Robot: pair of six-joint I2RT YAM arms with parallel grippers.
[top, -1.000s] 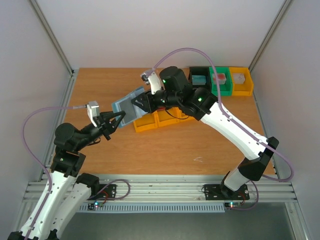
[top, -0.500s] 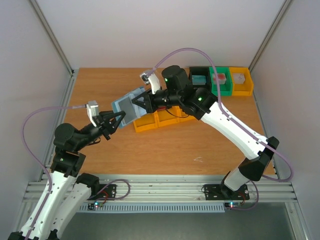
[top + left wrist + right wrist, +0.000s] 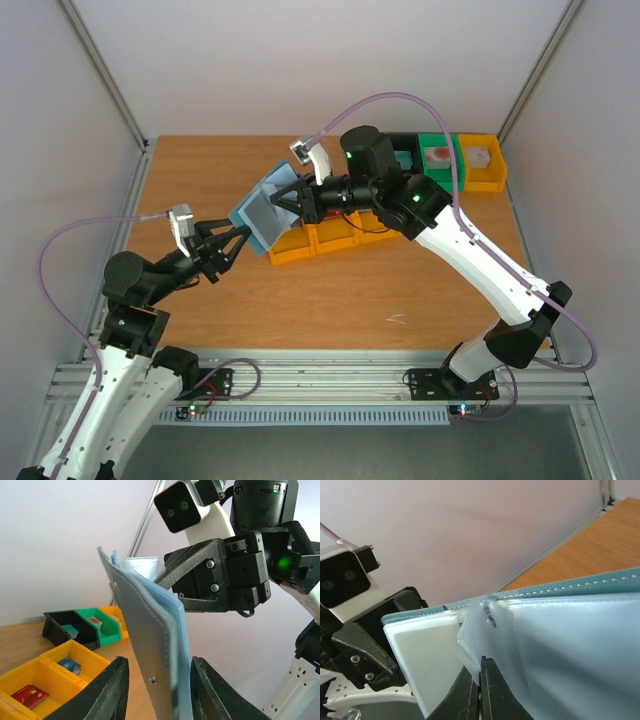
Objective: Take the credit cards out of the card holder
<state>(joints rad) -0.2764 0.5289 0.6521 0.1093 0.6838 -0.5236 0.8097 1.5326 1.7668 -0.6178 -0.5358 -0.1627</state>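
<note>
The card holder [image 3: 258, 212], a blue folding wallet with clear sleeves, hangs tilted in the air above the table. My right gripper [image 3: 284, 203] is shut on one clear sleeve of it [image 3: 480, 672]. A pale rectangle [image 3: 427, 660] shows inside another sleeve. The left gripper [image 3: 232, 238] is open. In the left wrist view the card holder [image 3: 150, 645] stands edge-on between its fingers [image 3: 107, 690], with a gap on its left side only. A red credit card [image 3: 29, 695] and a blue credit card [image 3: 69, 665] lie in two yellow bins.
A row of yellow bins [image 3: 300, 246] sits on the table under the right arm. Black [image 3: 62, 625], green [image 3: 440, 162] and yellow [image 3: 483, 162] bins holding small blocks line the back right. A table edge with metal rails runs along the near side.
My left jaws have opened off the card holder's lower edge. The right jaws have shut on a sleeve, and the card holder has risen a little and tipped more upright.
</note>
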